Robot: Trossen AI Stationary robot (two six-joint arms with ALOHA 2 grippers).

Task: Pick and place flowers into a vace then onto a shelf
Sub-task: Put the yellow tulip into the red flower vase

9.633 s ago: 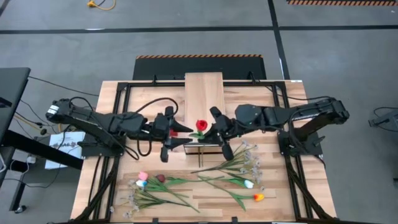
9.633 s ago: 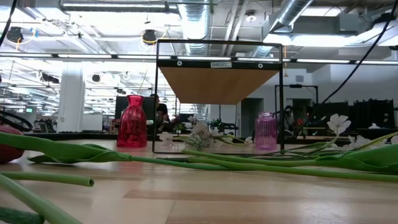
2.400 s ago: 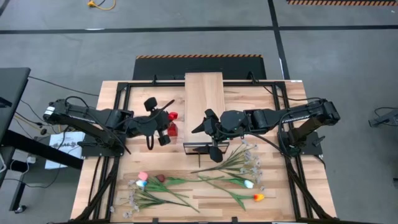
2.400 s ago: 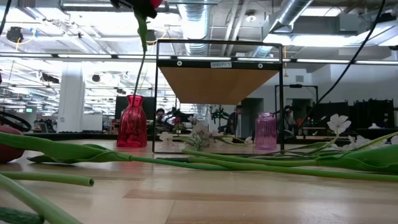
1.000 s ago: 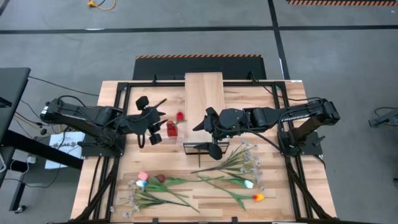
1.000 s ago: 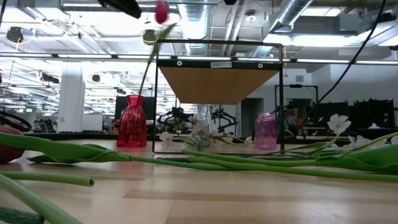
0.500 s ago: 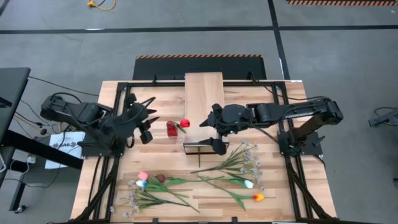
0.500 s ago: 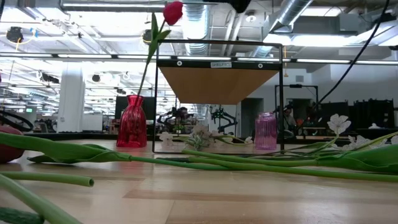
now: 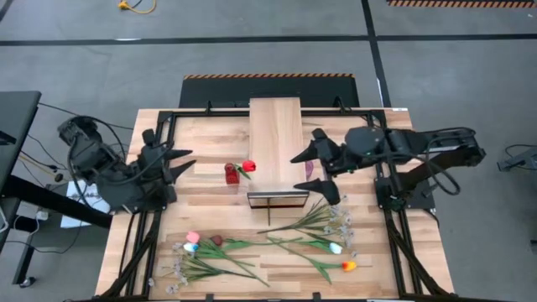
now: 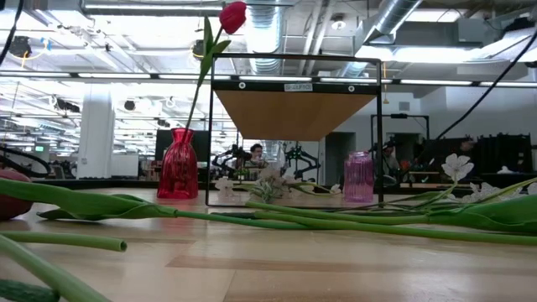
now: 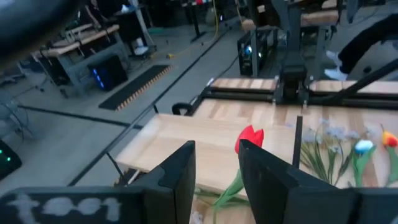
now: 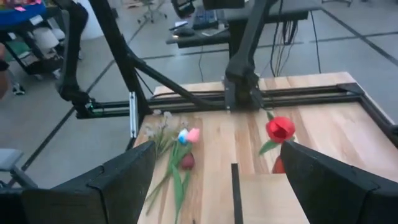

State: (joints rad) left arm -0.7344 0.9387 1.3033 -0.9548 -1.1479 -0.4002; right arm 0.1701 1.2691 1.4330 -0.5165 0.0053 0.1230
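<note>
1. Standing in the red vase (image 9: 230, 174), the red tulip (image 9: 248, 167) leans toward 3 o'clock.
2. Left gripper (image 9: 174, 163), at 9 o'clock, has jaws spread.
3. Right gripper (image 9: 319, 171), at 3 o'clock, has jaws spread too, ready for flowers (image 9: 319, 225) on the tabletop (image 9: 377, 252).

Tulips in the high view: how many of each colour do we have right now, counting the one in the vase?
Red tulip, standing in the red vase: 1
Pink tulip: 1
Dark maroon tulip: 1
Pale whitish tulips: 2
Orange-yellow tulip: 1
Total: 6
</note>
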